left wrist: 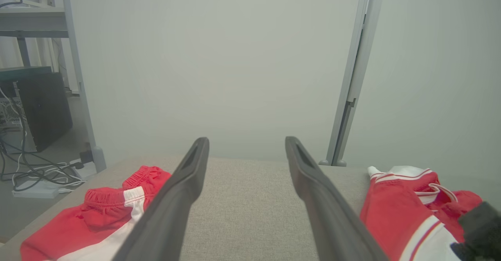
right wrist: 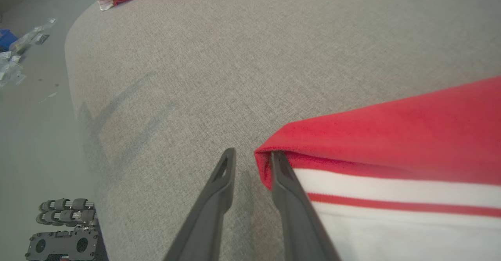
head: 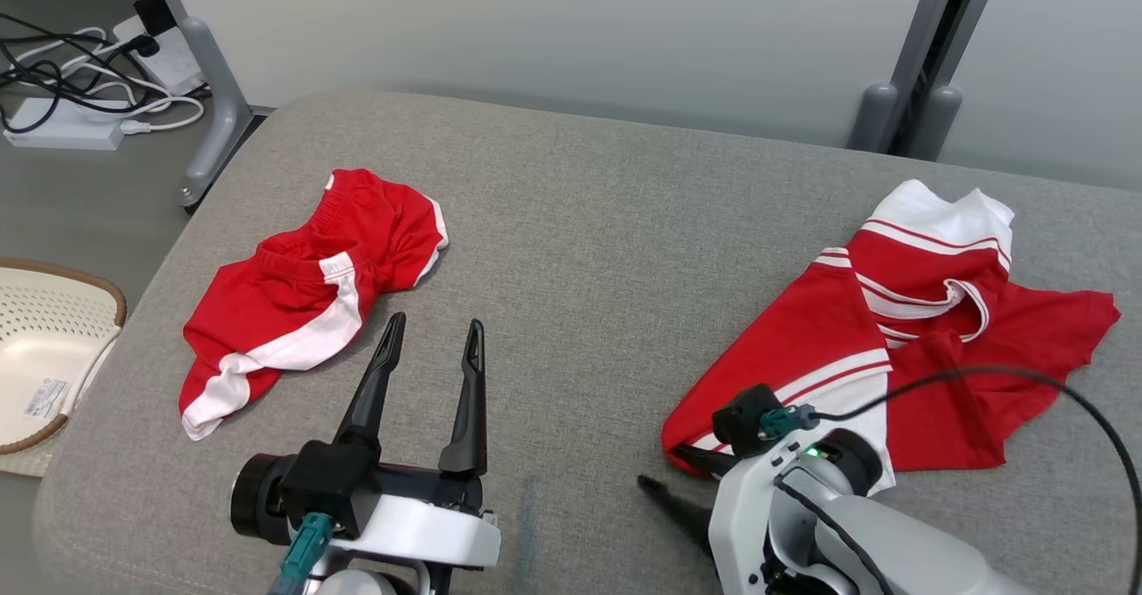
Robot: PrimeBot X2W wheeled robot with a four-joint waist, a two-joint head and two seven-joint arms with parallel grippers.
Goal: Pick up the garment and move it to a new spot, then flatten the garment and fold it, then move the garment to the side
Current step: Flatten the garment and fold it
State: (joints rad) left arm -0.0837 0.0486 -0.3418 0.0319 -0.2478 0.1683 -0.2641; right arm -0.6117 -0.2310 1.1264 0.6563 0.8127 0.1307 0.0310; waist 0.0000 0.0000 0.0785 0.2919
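Pale grey wall panels [head: 535, 24] on grey posts [head: 214, 78] stand behind a broad worktop [head: 607, 247] covered in grey woven fabric, with a rounded near-left corner. On the floor to the left, beyond that corner, lie a tangle of black and white cables [head: 62, 78] and a white power strip [head: 62, 127]. Nearer, a cream perforated basket [head: 80, 276] with a brown rim sits beside the worktop's edge.

The garment, a red shirt [head: 901, 345] with white bands and thin red stripes, lies crumpled on the right side of the worktop. Its white collar end points to the far side and a folded red corner lies nearest the robot. A pair of red shorts [head: 294, 301] with a white side stripe lies on the left side, well apart from the shirt, with bare grey fabric between them.

The right hand [right wrist: 253, 152] is low at the shirt's near-left corner. In the right wrist view its fingers stand parted with a narrow strip of worktop showing between them. One finger lies on bare worktop. The other is tucked into the fold of the red corner, so the cloth drapes over it but is not pinched. Whether the hem rests on that finger's inner face is hard to make out. A black cable [head: 1026, 376] arcs from the wrist over the shirt.

The left hand [head: 436, 320] hovers above the middle of the worktop, just right of the shorts. Its fingers are spread wide, with nothing between them.
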